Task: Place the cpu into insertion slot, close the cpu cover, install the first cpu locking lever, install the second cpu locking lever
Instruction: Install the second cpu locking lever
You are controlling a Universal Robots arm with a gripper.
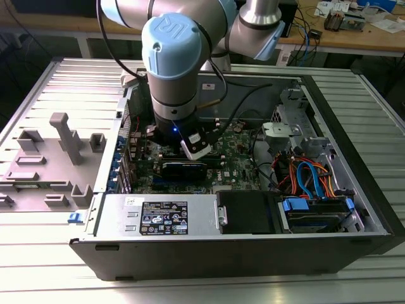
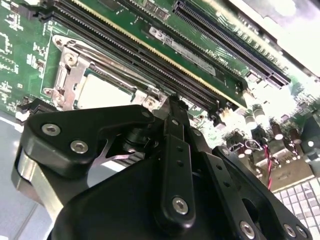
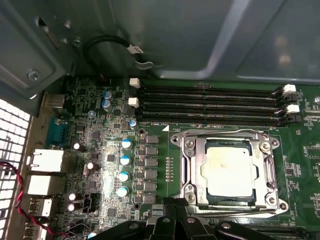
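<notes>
CPU (image 3: 229, 171) seated in insertion slot (image 3: 192, 175), cpu cover (image 3: 270, 170) down over it. My gripper (image 3: 175, 210) hovers just beside the socket. Finger state: closed.

Exterior view overlooks the case (image 1: 354, 209); both wrist views hug the motherboard (image 3: 100, 165).

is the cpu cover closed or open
Closed: in the first wrist view the cpu cover lies flat over the insertion slot, framing the cpu.
</notes>
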